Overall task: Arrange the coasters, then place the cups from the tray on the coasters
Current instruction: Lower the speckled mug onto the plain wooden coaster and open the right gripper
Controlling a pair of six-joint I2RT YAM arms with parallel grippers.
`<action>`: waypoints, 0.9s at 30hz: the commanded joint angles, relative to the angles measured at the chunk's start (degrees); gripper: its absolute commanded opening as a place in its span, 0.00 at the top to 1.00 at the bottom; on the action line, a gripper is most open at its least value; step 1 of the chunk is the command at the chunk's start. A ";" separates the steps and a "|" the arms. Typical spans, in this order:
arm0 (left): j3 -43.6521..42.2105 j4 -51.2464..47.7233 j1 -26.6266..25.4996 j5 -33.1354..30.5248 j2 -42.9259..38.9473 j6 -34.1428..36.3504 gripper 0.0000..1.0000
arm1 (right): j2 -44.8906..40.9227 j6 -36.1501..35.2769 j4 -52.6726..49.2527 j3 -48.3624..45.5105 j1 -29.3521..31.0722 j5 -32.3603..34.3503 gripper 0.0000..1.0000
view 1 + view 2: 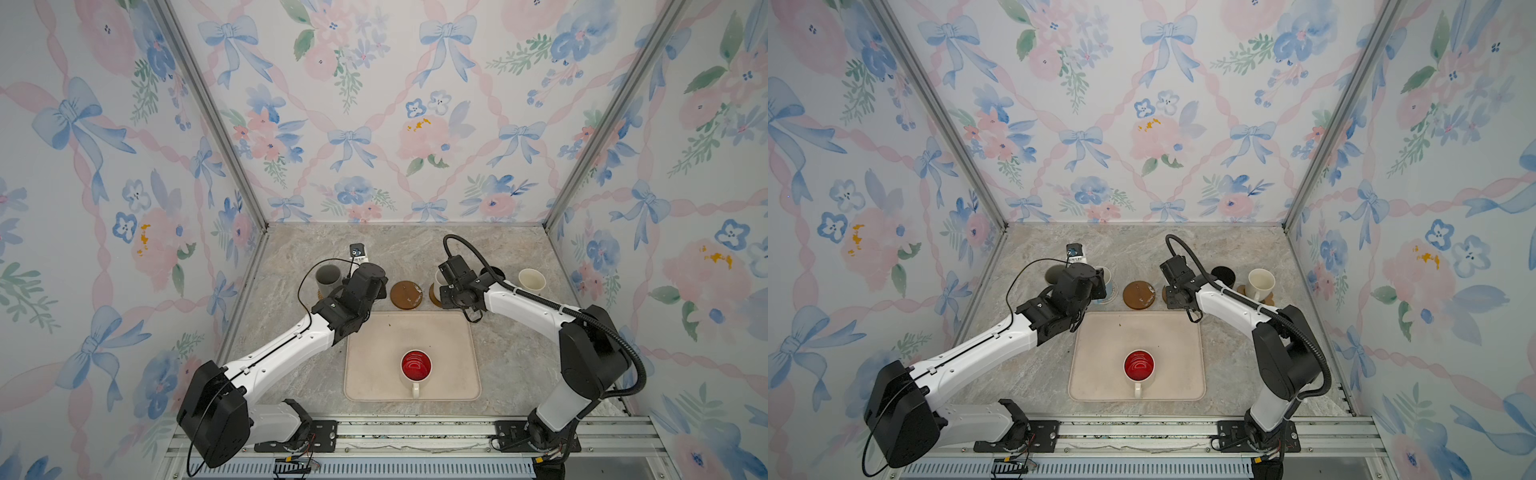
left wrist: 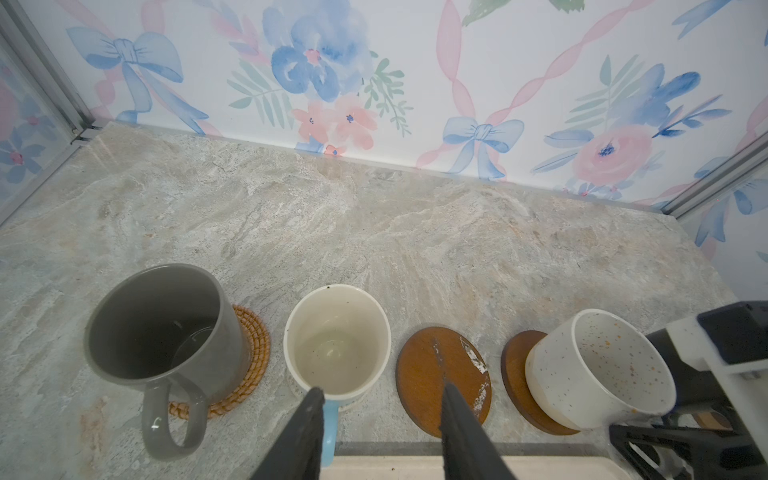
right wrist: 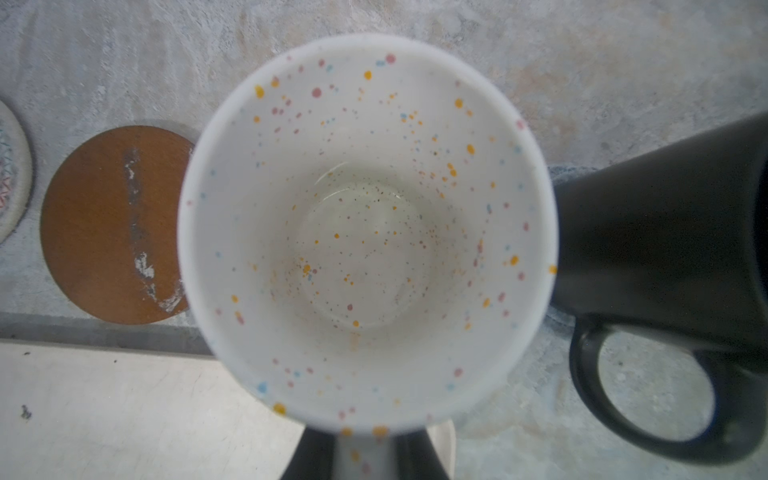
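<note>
The tray point(image 1: 449, 332) holds one cup, white with a red inside point(image 1: 416, 365). Behind it runs a row. A grey cup point(image 2: 162, 328) stands on the rattan coaster point(image 2: 255, 353). A light blue cup point(image 2: 336, 340) stands on the pale woven coaster point(image 3: 10, 174). My left gripper point(image 2: 382, 399) is open, one finger beside this cup's blue handle point(image 2: 330, 428). A dark brown coaster point(image 2: 442, 382) lies bare. The speckled cup point(image 3: 365, 232) rests on the other dark brown coaster point(image 2: 515, 374), and my right gripper point(image 3: 361, 451) is shut on its handle.
A black cup point(image 3: 665, 241) stands close beside the speckled one, its handle toward the tray. Farther right, a cream cup point(image 1: 1261, 282) sits on the paw-shaped coaster point(image 1: 1268, 298). Floral walls close the back and both sides.
</note>
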 commanded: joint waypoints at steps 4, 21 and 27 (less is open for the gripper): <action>-1.04 0.27 0.52 -0.05 -1.26 0.85 0.57 | -0.32 1.37 1.29 0.30 -0.43 -0.98 0.90; -1.04 0.34 0.61 0.04 -1.14 0.78 0.57 | -1.39 2.39 0.54 -1.69 0.28 -1.07 0.65; -1.04 0.32 0.61 0.13 -1.16 0.85 0.57 | -1.93 2.40 -0.22 -1.74 0.65 -0.11 0.50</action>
